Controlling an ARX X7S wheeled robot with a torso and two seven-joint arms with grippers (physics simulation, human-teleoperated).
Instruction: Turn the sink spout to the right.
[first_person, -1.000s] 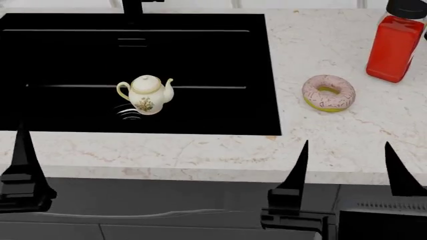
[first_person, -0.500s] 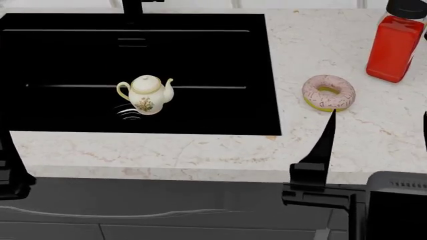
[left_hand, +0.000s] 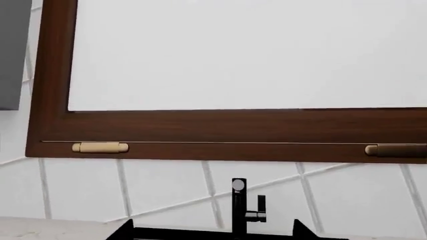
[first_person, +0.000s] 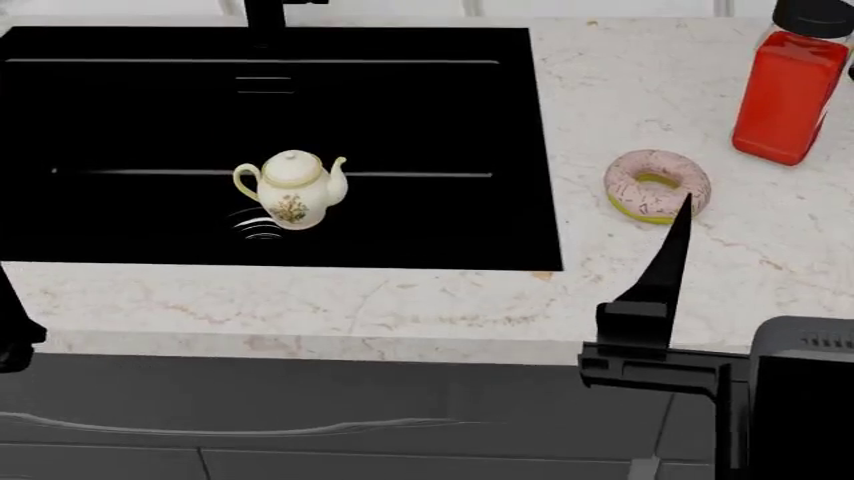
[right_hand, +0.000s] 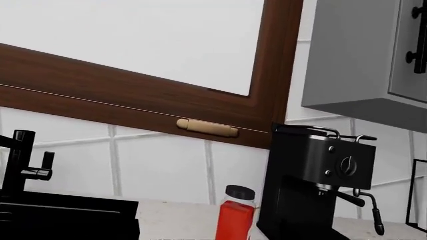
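The matte black sink spout stands upright against the tiled wall, with its small lever handle on its side. Only its base shows in the head view, behind the glossy black sink. It also shows in the right wrist view. My left gripper is open and empty, its tips spread either side of the spout and well short of it. In the head view only a sliver of it shows at the left edge. My right gripper is open and empty over the counter's front edge, with one finger in view.
A white teapot sits in the basin beside the drain. A pink donut and a red bottle are on the marble counter to the right. A black coffee machine stands beyond the bottle, below a grey wall cabinet.
My right gripper has risen and moved right, so its outer finger has left the head view. My left gripper has slid left, almost out of the head view.
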